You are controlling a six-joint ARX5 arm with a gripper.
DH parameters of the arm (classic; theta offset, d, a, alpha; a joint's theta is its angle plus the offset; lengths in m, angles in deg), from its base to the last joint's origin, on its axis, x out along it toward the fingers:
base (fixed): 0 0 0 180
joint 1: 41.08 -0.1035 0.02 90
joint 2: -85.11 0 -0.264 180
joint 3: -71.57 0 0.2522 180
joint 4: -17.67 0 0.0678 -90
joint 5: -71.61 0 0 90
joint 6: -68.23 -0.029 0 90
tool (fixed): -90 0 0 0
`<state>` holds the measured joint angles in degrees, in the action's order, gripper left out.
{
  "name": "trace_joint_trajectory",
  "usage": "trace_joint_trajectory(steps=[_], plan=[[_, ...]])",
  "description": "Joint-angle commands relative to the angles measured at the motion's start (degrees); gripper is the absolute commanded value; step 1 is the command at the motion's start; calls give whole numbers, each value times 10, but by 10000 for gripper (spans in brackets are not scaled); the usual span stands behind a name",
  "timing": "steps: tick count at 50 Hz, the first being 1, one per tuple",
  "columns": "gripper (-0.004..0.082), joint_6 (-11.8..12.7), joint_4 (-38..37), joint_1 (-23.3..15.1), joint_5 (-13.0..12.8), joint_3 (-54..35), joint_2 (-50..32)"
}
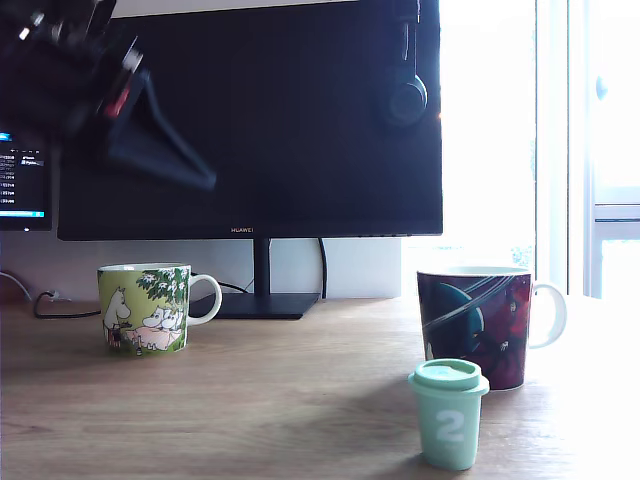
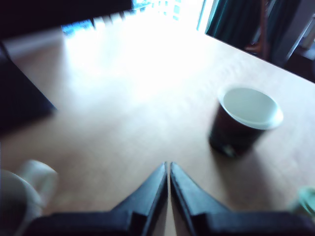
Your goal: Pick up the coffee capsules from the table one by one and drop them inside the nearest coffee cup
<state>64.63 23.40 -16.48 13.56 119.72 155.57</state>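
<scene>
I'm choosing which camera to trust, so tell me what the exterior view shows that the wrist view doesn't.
Only the exterior view shows the headphones hung on the monitor, the green cartoon mug's print and the white 2 on the mint capsule. Only the wrist view shows the gripper fingertips nearly touching and the dark mug's white inside. Both share the wooden table and both mugs.

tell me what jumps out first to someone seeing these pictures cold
The mint green capsule with a white 2 stands upright at the front of the wooden desk, just before the dark patterned mug at the exterior view's right. A green cartoon mug sits toward that view's left, in front of a big dark monitor. The gripper hangs high above, jaws closed and empty.
</scene>
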Motion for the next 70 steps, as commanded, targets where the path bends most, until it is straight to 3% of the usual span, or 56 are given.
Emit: trace_joint_trajectory(steps=[1, 8, 21, 32, 39, 53, 70], plan=[[-23, 6, -23, 20, 3, -22, -17], [-23, 21, -57, 67, -4, -57, -20], [-23, 37, -125, 167, -66, -119, -20], [-23, 36, -189, 220, -70, -185, -20], [-23, 37, -242, 236, -70, -225, -20], [-23, 30, -261, 255, -85, -233, -19], [-23, 32, -263, 254, -85, -233, -19]])
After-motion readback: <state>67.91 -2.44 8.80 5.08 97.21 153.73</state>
